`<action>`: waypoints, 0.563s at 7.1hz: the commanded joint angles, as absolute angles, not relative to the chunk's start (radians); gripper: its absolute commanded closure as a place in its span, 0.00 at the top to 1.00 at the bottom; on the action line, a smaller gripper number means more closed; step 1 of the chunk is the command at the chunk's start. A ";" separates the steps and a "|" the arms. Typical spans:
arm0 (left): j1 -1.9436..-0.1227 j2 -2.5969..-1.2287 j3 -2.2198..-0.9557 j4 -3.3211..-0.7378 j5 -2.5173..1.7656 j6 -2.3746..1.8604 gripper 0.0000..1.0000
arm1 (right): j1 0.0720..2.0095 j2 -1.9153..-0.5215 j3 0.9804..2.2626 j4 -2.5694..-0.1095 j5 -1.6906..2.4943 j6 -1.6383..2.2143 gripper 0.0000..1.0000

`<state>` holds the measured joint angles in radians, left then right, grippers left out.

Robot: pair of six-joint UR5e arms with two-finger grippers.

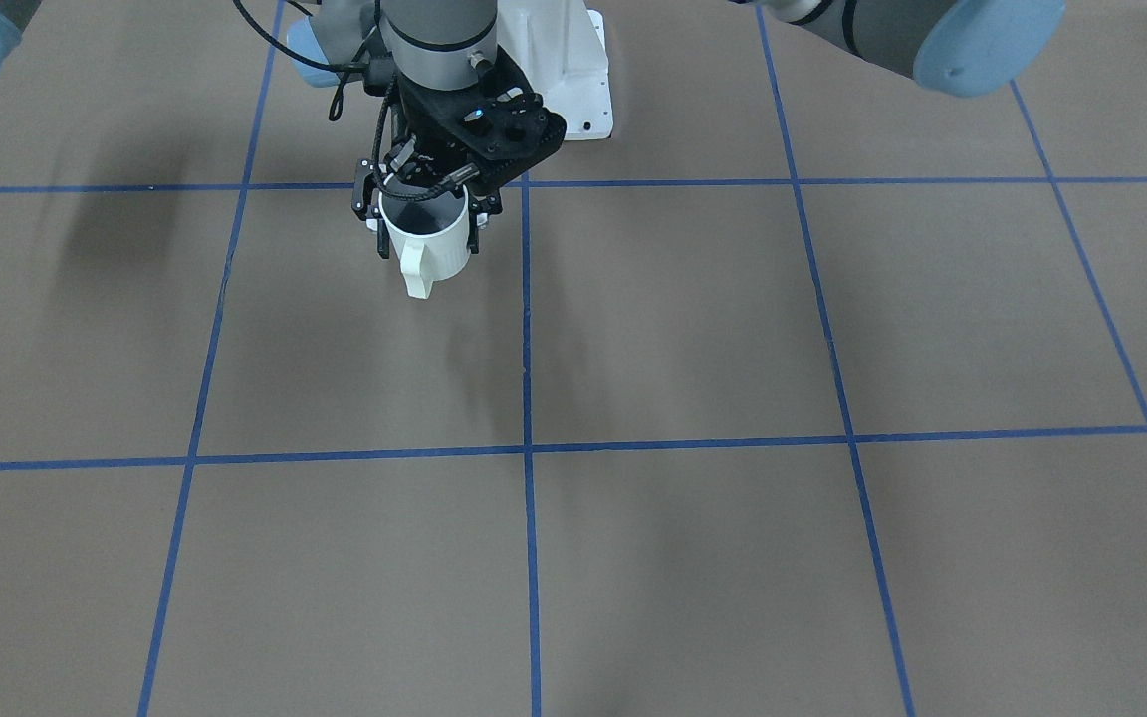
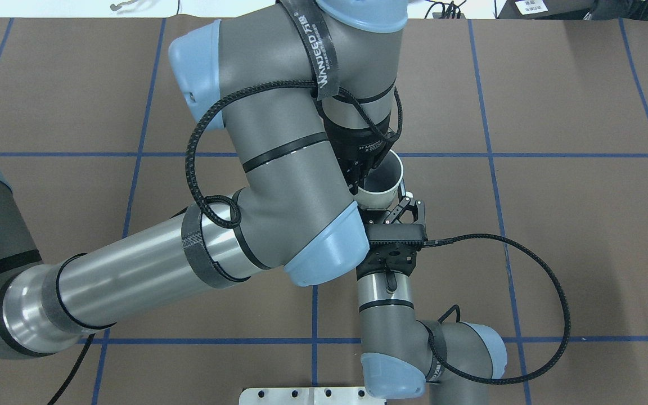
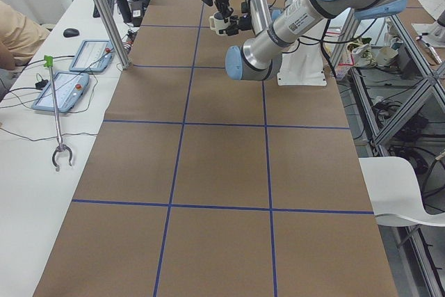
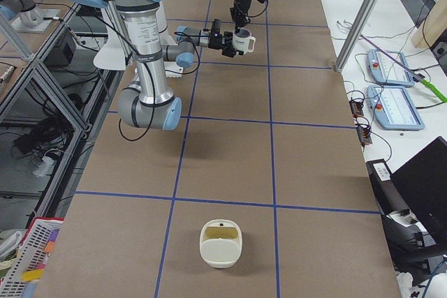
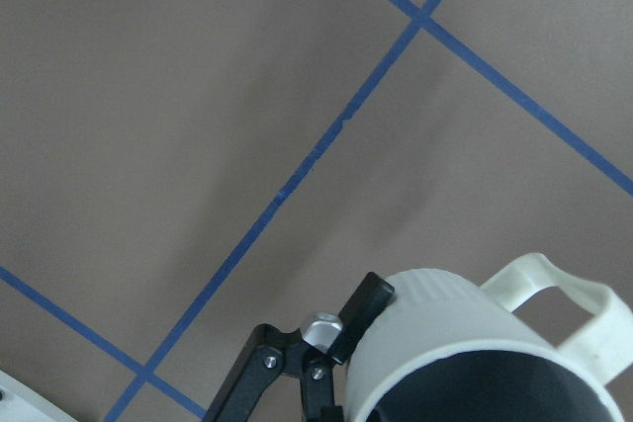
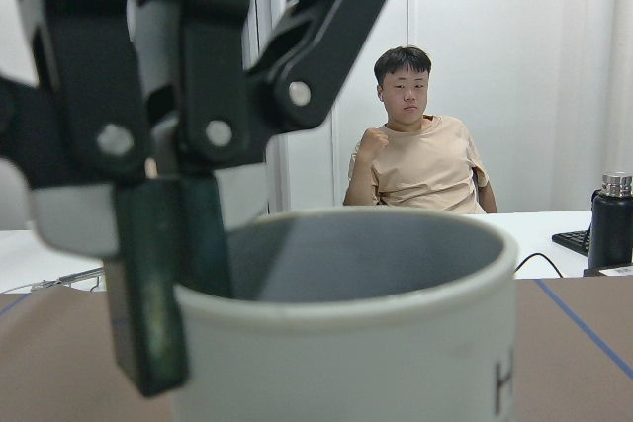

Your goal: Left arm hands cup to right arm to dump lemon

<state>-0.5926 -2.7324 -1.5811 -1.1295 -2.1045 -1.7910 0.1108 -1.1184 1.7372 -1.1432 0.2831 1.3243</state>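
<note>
The off-white cup (image 1: pixel 426 244) hangs above the brown table, handle toward the operators' side. It also shows in the overhead view (image 2: pixel 386 181) and the right wrist view (image 6: pixel 356 323). My left gripper (image 6: pixel 173 284) comes down from above and is shut on the cup's rim, one finger inside and one outside. My right gripper (image 1: pixel 424 224) reaches in level from the robot's side (image 2: pixel 400 209). Its fingers (image 5: pixel 366 301) are spread open around the cup. The lemon is hidden; the cup's greyish inside shows none.
An off-white handled container (image 4: pixel 221 243) stands on the table far toward the robot's right end. An operator (image 6: pixel 415 150) sits beyond the far table edge, beside a black bottle (image 6: pixel 613 219). Teach pendants (image 4: pixel 394 106) lie on the side bench.
</note>
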 commanded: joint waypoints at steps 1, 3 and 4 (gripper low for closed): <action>-0.597 -2.734 -1.615 -1.129 -2.105 -1.792 0.00 | 0.094 -1.120 1.694 -1.143 0.284 1.330 1.00; -0.610 -2.734 -1.667 -1.127 -2.106 -1.792 0.00 | 0.089 -1.123 1.654 -1.143 0.291 1.330 1.00; -0.626 -2.724 -1.724 -1.126 -2.106 -1.790 0.00 | 0.094 -1.124 1.661 -1.143 0.343 1.330 1.00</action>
